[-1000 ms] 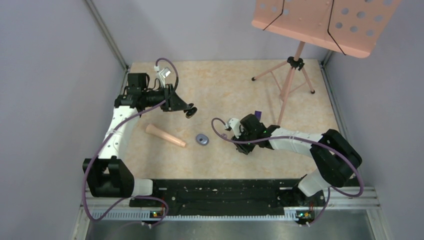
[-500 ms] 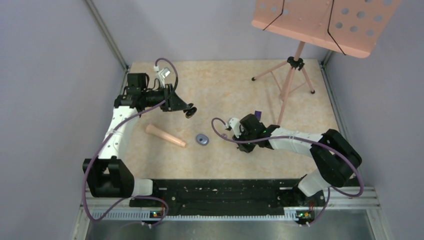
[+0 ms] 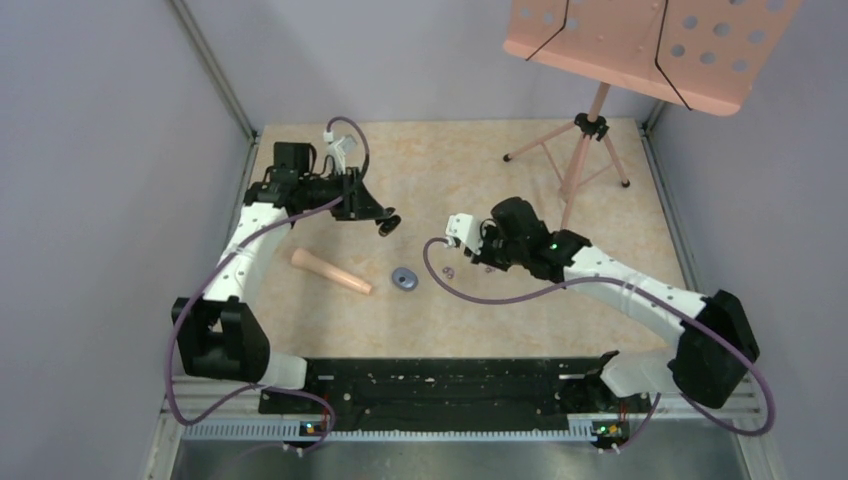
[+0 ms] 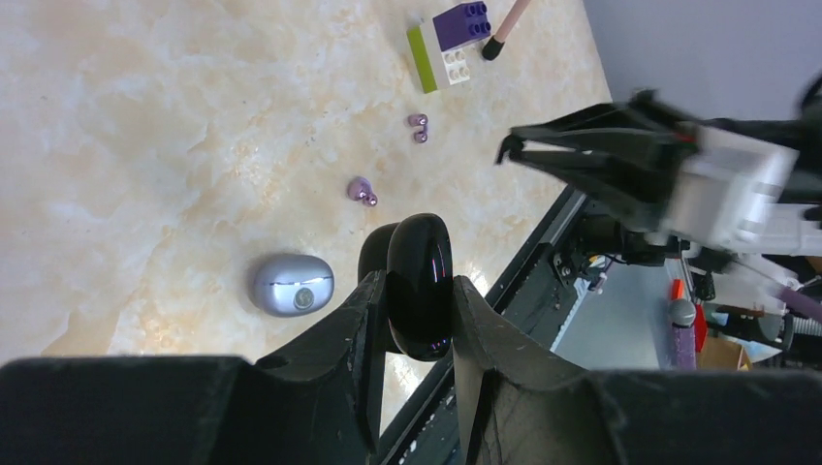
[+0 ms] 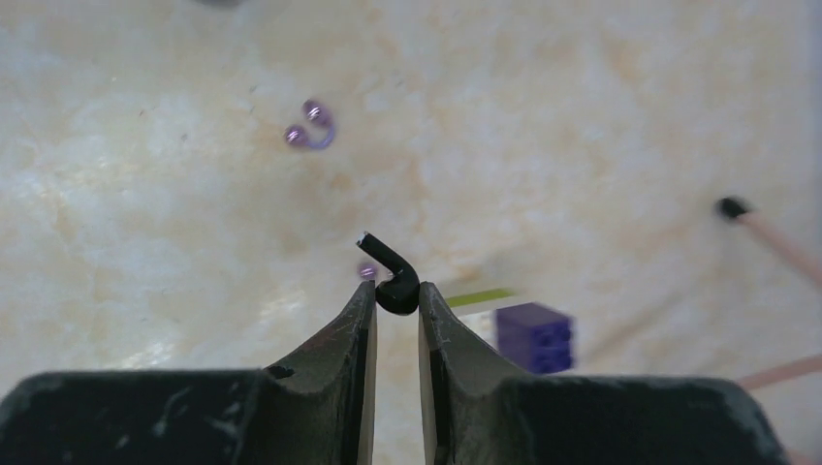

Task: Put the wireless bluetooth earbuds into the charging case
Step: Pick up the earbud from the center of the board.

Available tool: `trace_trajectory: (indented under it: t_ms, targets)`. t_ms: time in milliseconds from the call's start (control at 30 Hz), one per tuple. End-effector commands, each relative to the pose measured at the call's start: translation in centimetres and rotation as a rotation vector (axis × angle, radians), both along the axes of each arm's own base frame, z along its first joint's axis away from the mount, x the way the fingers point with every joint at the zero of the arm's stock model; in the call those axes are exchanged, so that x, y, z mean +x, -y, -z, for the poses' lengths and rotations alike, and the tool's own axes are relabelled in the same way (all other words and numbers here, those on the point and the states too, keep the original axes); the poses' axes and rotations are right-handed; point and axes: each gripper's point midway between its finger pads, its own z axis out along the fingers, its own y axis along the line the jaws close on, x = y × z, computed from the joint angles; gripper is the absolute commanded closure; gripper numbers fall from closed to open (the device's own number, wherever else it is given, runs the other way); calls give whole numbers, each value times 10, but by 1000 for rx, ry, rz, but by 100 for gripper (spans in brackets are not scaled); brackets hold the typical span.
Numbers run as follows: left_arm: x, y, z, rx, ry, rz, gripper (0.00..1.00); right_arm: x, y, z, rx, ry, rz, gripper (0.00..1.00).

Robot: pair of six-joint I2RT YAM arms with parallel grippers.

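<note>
The right gripper is clamped on one black earbud above the table, the left gripper is clamped on a black case, and purple buds lie loose on it, so insertion seems not yet done.

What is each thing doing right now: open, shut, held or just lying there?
Left gripper: shut on the black case.
Black case: held on edge above the table.
Right gripper: shut on the black bud.
Black bud: pinched, stem poking out.
Purple buds: both loose on the table.
Grey case: shut, lying flat.
Block: resting on the table.
Cone: lying on its side.
</note>
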Motion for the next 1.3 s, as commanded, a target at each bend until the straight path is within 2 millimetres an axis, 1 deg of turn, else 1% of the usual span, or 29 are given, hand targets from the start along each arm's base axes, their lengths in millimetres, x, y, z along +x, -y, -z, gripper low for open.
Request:
trace_trajectory:
  t_ms: [0,100,200,333,367,400,500,600,667,800,900,933,1033,1133,1200,1267]
  targets:
    - [19,20,-11,48,72,7,100,28,-8,-93,-49,358,-187,100]
    - [23,38,-14,53,70,19,100,43,-7,-134,-117,515,-210,100]
    - [27,60,-22,42,82,37,100,50,-12,-164,-193,644,-230,100]
    - [28,86,-34,17,127,69,100,49,-23,-192,-251,790,-261,100]
    - [28,91,-37,9,138,70,100,47,-26,-198,-256,827,-271,100]
    - [28,95,-39,3,144,73,100,45,-28,-199,-268,862,-282,100]
    - [31,97,-49,-3,182,32,100,40,-36,-217,-235,992,-278,100]
    - [31,98,-66,-46,277,-10,100,37,-41,-225,-219,1080,-272,100]
    - [27,99,-73,-67,339,-21,100,33,-44,-231,-201,1142,-274,100]
    - [20,98,-72,-90,367,-32,100,28,-51,-235,-195,1226,-306,100]
    - [11,94,-73,-117,407,-37,100,29,-55,-238,-205,1260,-311,100]
    - [9,93,-77,-133,433,-40,100,29,-56,-240,-207,1276,-311,100]
    - [1,90,-80,-148,471,-39,100,31,-61,-241,-213,1311,-317,100]
    - [0,88,-77,-140,460,-42,100,30,-63,-242,-219,1339,-325,100]
    - [-1,88,-82,-151,472,-44,100,28,-65,-240,-222,1344,-345,100]
    - [-2,88,-90,-172,498,-47,100,27,-67,-234,-237,1344,-370,100]
